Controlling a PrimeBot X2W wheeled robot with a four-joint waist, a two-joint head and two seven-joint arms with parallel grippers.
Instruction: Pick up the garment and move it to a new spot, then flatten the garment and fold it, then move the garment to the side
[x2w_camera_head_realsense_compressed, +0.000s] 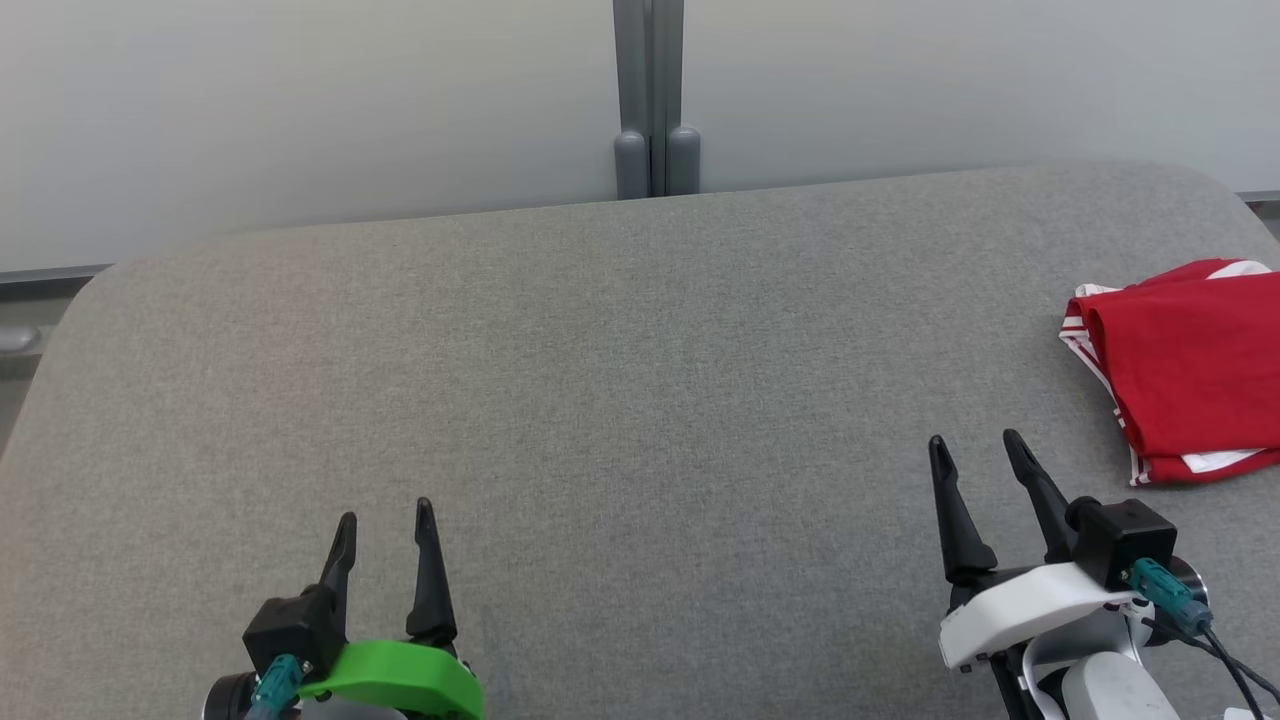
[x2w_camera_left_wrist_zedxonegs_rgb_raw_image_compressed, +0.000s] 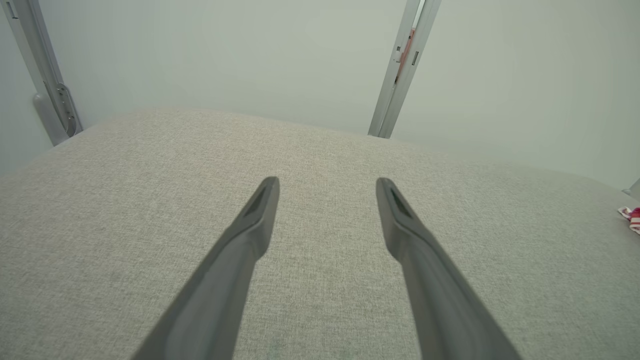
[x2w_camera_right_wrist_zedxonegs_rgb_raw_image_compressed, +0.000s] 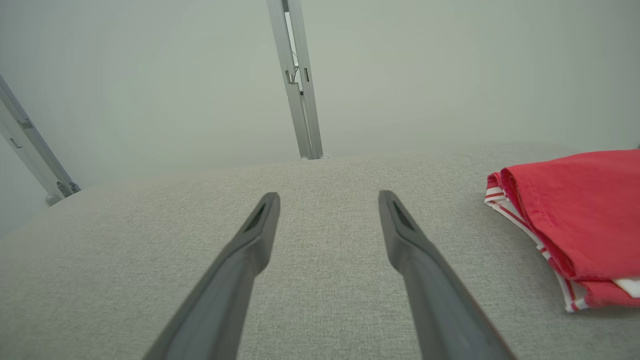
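Note:
A red garment (x2w_camera_head_realsense_compressed: 1190, 370) with red-and-white striped trim lies folded at the right edge of the grey padded table (x2w_camera_head_realsense_compressed: 620, 400); the right wrist view has the garment (x2w_camera_right_wrist_zedxonegs_rgb_raw_image_compressed: 580, 220) at its right side, and a small corner of it (x2w_camera_left_wrist_zedxonegs_rgb_raw_image_compressed: 631, 217) peeks in at the far right of the left wrist view. My right gripper (x2w_camera_head_realsense_compressed: 975, 445) stands open near the front right, just left of and nearer than the garment, holding nothing. Near the front left, my left gripper (x2w_camera_head_realsense_compressed: 385, 515) is open and empty, far from the garment.
Behind the table rises a pale wall with a grey vertical post (x2w_camera_head_realsense_compressed: 652, 100) at the middle. The table's rounded far corners and back edge lie close to that wall.

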